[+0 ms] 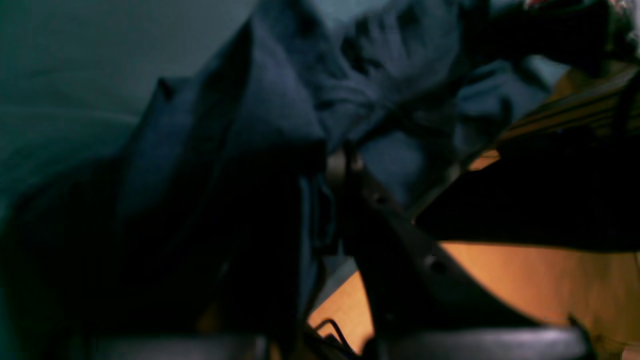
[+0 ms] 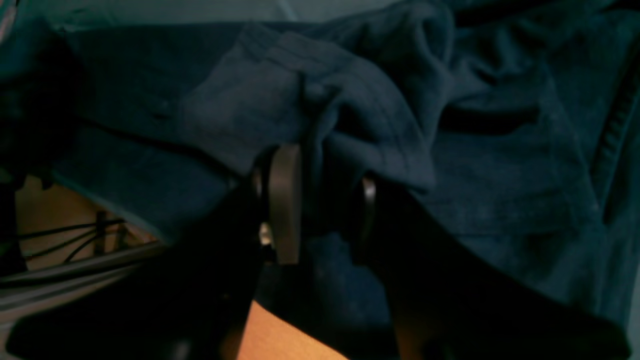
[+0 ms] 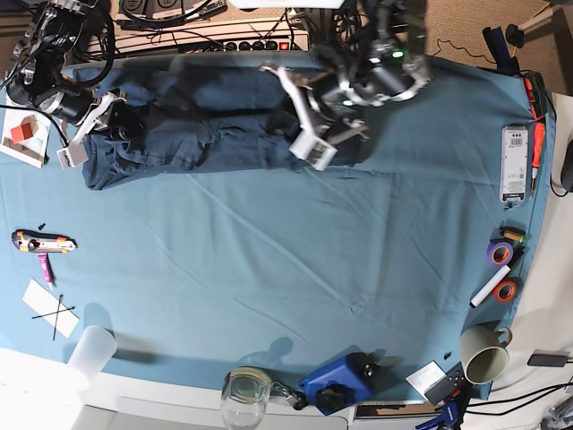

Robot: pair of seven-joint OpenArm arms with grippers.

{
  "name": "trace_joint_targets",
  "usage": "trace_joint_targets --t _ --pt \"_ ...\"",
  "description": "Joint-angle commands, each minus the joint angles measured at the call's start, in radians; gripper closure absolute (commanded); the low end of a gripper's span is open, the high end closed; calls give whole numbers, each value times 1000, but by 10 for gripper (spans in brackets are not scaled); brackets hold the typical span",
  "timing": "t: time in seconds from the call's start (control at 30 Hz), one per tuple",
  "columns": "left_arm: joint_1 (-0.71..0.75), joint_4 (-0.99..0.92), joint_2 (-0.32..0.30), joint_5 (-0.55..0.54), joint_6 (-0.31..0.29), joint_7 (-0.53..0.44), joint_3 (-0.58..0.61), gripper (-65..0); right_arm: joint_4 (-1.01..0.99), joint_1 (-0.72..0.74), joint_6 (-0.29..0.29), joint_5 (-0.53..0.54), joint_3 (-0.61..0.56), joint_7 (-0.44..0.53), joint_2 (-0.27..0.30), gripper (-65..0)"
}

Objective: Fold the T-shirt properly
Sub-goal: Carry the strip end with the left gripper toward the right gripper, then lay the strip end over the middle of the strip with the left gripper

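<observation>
- Dark navy T-shirt bunched in a long crumpled band along the far edge of the teal table cloth, just short of the power strip and cables behind that edge.
- Right gripper at the shirt's end near the table's left side in the base view; in the right wrist view, part open on a fold of shirt cloth, fabric draped over both fingers.
- Left gripper over the shirt's other end, white finger parts held above the dark cloth; in the left wrist view, too dark and blurred: cannot tell if pinching or spread, though cloth hangs right against it.
- Beside the shirt's right-gripper end, off the cloth: small red block on a white sheet.
- Well apart from the shirt, toward the near-left: utility knife, paper marked with an X, white plastic cup.
- Along the near edge, far from the shirt: glass jar, blue device, beige mug.
- At the cloth's other side edge, well clear of the shirt: white remote-like box, tape rolls, white marker.
- Between the shirt and all these: a broad bare stretch of table cloth, only faint creases across it.
- Little room behind the shirt, cables close to the far edge.
</observation>
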Motion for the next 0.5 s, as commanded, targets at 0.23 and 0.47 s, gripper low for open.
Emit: trace_joint_targets --t 0.23,0.47 --pt "-85 -120 46 82 49 -41 78 0 18 6 1 23 9 17 17 -160" --pt "-87 -110 46 -36 24 -40 77 -340 18 8 1 23 9 17 17 -160"
